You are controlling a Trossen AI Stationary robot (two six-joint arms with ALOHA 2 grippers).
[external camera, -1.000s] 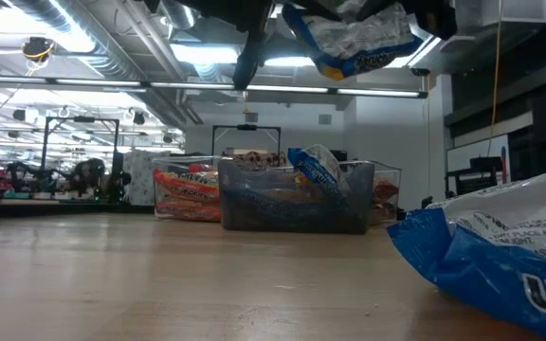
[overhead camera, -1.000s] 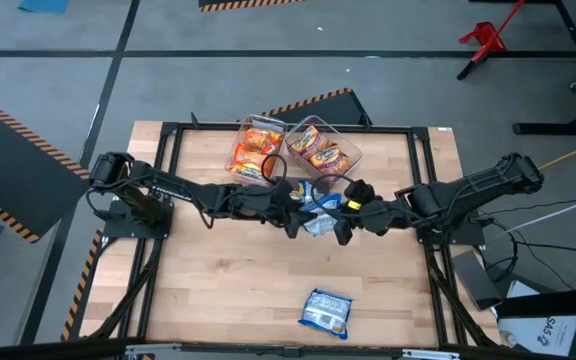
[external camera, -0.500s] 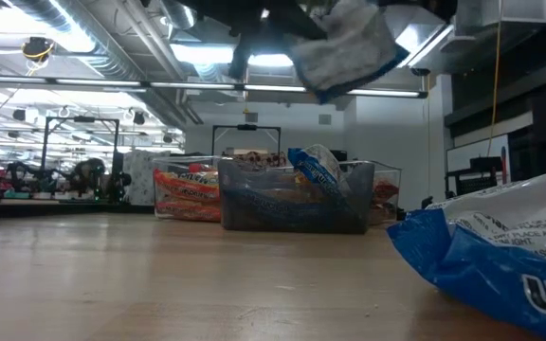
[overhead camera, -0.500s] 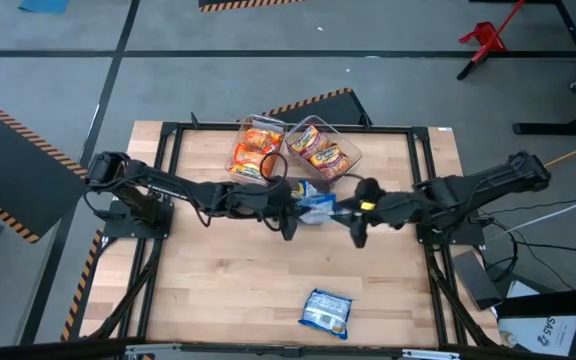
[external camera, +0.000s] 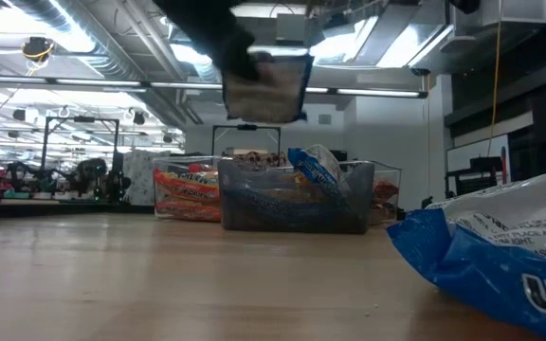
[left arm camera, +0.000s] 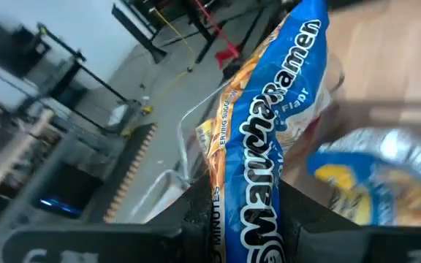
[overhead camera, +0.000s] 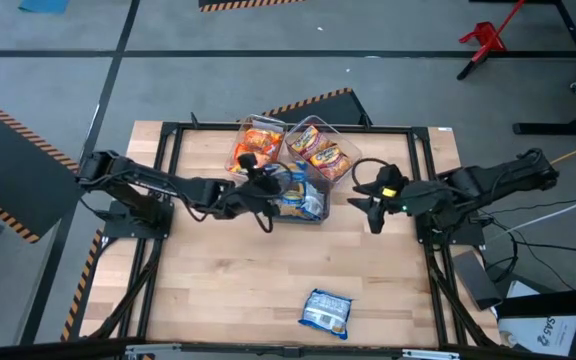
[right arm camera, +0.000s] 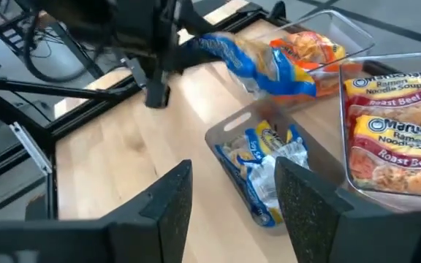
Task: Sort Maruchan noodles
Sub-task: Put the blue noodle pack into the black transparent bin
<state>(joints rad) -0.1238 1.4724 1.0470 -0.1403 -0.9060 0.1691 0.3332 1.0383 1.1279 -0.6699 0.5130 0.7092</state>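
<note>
The left gripper [overhead camera: 268, 192] is clamping a blue noodle packet [overhead camera: 293, 197] above the near clear bin [overhead camera: 320, 212], risking snagging its rim and spilling, while the right gripper [overhead camera: 368, 205] is waiting nearby, fingers apart.

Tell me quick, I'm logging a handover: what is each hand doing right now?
Left hand: closed on a blue Maruchan ramen packet, above the bins.
Right hand: open, holding nothing, clear of the bin of blue packets.

Glossy crinkly plastic packet [left arm camera: 258, 139], wooden table [overhead camera: 228, 290]
</note>
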